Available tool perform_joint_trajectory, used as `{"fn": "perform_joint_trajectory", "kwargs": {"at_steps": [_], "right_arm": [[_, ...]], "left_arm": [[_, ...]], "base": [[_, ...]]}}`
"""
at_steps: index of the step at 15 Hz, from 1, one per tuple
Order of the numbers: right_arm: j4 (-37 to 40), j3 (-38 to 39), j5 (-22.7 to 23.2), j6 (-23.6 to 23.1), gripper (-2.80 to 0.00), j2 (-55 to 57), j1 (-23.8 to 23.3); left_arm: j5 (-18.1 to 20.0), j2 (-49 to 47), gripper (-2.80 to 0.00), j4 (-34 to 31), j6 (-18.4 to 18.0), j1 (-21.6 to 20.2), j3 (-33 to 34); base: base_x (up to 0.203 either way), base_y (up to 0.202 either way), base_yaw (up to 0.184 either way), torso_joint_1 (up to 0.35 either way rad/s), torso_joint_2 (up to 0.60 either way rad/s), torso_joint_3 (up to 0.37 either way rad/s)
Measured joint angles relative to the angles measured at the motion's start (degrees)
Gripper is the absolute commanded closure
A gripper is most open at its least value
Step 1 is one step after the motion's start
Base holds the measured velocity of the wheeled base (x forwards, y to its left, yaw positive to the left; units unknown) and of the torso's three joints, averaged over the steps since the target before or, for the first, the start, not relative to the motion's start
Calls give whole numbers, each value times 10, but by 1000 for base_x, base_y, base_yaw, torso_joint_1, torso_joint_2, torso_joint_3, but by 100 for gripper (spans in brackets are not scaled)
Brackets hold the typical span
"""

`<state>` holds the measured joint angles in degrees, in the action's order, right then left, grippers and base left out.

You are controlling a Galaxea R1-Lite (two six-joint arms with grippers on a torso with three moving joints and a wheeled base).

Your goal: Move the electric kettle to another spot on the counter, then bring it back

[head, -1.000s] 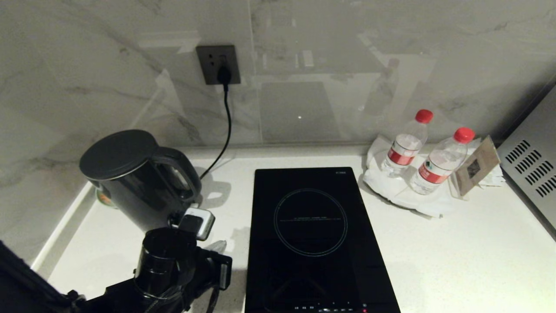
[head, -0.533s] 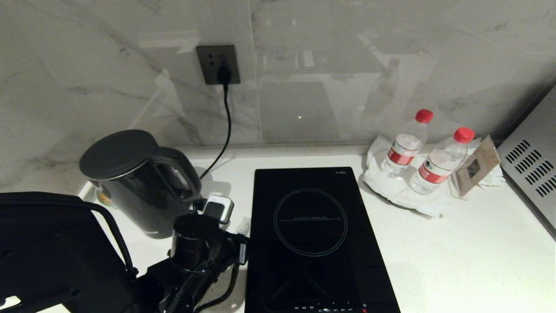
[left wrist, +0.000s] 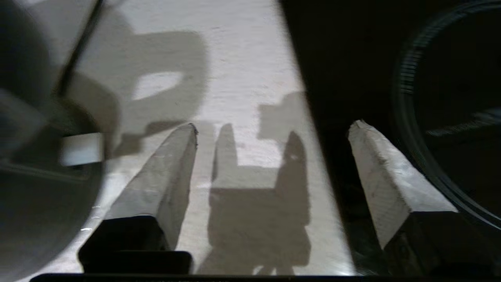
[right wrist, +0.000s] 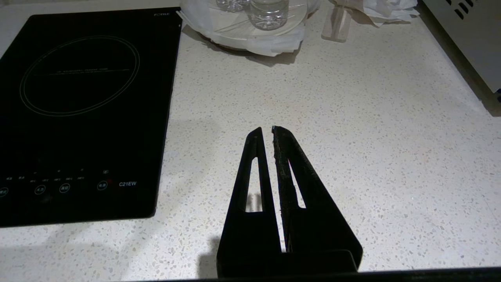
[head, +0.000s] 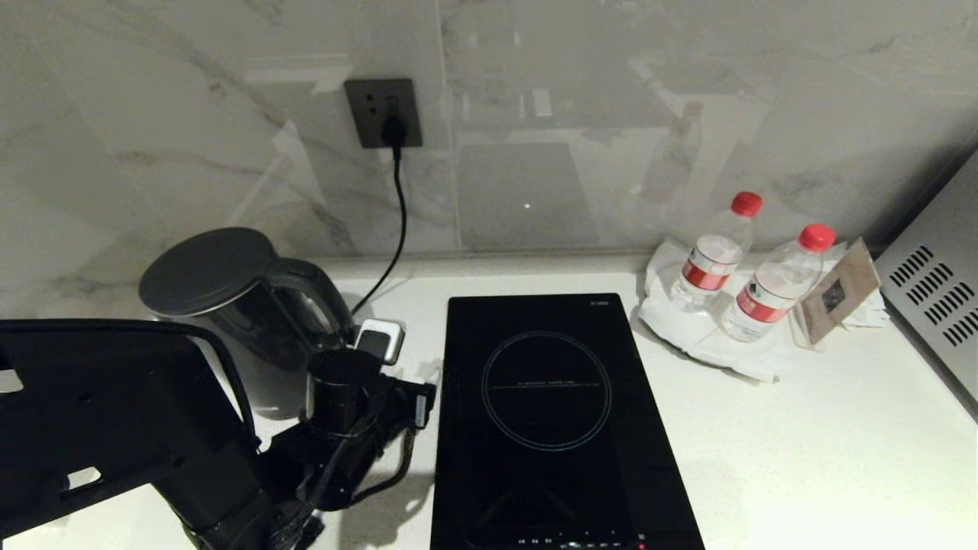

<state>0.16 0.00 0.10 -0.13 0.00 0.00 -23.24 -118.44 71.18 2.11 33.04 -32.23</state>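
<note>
The tall glossy black cylindrical electric kettle (head: 229, 321), with its flat round lid and big loop handle, stands upright on the white finely speckled stone table (head: 802, 428) at about nine o'clock from the black glass induction hob (head: 546, 412), close to the marble back wall. Its handle faces three o'clock, toward the hob.

The left tool (left wrist: 270, 129) hangs over the strip of table between kettle and hob, just beside the handle. In the left wrist view its two pale fingers (left wrist: 168, 172) stand wide apart, released, with only bare table and their own shadows between them; one finger lies over the white table, the other over the dark edge of the hob. It grasps nothing, and the kettle's dark body sits blurred beside it.

The right tool (right wrist: 272, 128) hovers above open table at three o'clock from the hob, its black fingers clenched together on nothing.

At one o'clock from the hob, two clear plastic bottles with red caps (head: 741, 267) stand on crumpled white paper.
</note>
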Motion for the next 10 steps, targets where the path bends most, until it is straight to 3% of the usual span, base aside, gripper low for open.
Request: {"fn": "perform_joint_trajectory", "kwargs": {"at_steps": [6,10], "right_arm": [[0,0,0,0,0,0,0],[0,0,0,0,0,0,0]], "left_arm": [[-7,-10,-280,3,0,-42,0],[-7,-21,-280,58,-12,-58,4]], "base": [[0,0,0,0,0,0],[0,0,0,0,0,0]]}}
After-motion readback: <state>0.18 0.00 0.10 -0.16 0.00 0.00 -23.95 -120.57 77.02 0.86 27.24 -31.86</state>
